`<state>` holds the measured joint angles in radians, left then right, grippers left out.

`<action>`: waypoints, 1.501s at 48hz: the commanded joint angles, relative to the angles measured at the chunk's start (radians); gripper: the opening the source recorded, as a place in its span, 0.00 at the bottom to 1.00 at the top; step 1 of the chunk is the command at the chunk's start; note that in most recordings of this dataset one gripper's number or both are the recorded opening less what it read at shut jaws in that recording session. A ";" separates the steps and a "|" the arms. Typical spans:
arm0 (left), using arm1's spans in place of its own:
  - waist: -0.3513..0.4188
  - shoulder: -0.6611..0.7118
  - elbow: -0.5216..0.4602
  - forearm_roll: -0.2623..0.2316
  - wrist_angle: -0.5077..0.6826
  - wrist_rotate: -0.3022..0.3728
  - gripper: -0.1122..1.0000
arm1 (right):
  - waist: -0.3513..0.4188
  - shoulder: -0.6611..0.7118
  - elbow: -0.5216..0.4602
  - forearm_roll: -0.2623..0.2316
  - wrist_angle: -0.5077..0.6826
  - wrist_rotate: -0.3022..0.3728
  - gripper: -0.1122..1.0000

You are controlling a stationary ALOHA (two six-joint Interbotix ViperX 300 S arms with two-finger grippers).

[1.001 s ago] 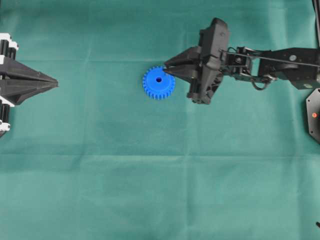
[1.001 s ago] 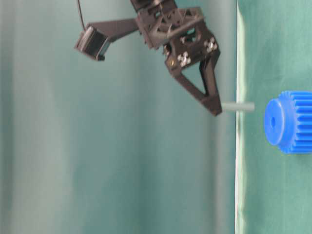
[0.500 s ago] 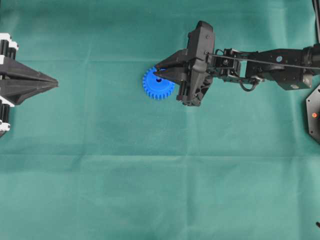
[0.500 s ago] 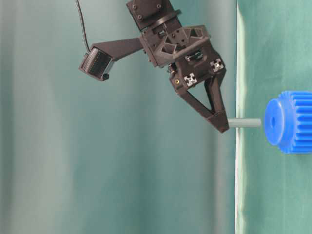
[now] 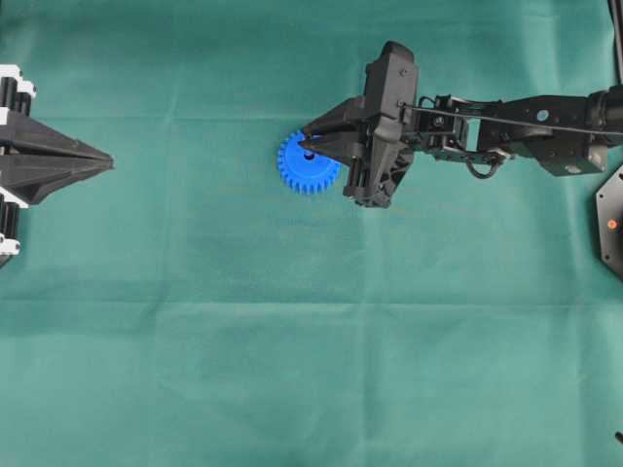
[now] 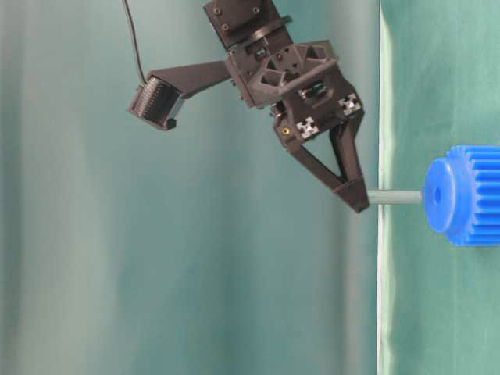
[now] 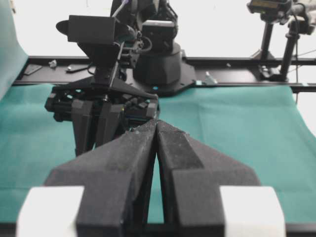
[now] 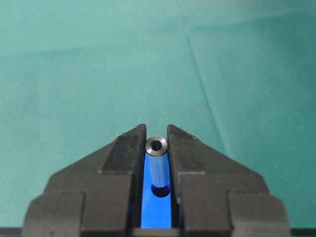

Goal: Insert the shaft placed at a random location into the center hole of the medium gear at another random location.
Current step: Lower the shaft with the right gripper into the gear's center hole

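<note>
**Shaft Meets Gear Over Green Cloth**

The right gripper (image 8: pixel 157 148) clenches the shaft (image 8: pixel 157 165) between its 2 black fingers (image 8: pixel 123 148), the silvery pin standing on end with its hollow top face toward the wrist camera. Directly below it, in the gap between the fingers, lies the blue face of the medium gear (image 8: pixel 155 210), and the pin's lower end sits at the dark center hole (image 8: pixel 160 190). From table level, the shaft (image 6: pixel 394 198) spans the gap between the fingertips and the gear's hub (image 6: pixel 441 195), its far end touching the hub face; how deep it has entered cannot be told. From overhead, the right gripper (image 5: pixel 310 148) covers the upper right part of the gear (image 5: pixel 304 167), which rests flat on the green cloth (image 5: pixel 292 341). Well apart at the left edge, the left gripper (image 5: pixel 102 161) hangs with its jaws pressed together on nothing, its fingers (image 7: pixel 133 153) meeting along 1 seam.
</note>
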<state>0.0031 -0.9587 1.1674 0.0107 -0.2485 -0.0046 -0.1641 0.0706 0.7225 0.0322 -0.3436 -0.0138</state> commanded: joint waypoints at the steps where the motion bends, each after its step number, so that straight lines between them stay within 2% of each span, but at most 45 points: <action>1: 0.000 0.006 -0.023 0.002 -0.005 -0.002 0.10 | 0.002 -0.002 -0.023 0.003 -0.006 0.000 0.22; 45: 0.000 0.006 -0.023 0.002 -0.005 -0.002 0.10 | -0.002 0.107 -0.028 0.003 -0.061 0.000 0.22; 72: 0.000 0.008 -0.023 0.003 -0.005 -0.002 0.10 | -0.002 0.127 -0.028 0.003 -0.064 0.000 0.22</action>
<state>0.0031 -0.9587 1.1674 0.0107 -0.2485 -0.0046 -0.1672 0.2117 0.7148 0.0337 -0.3942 -0.0138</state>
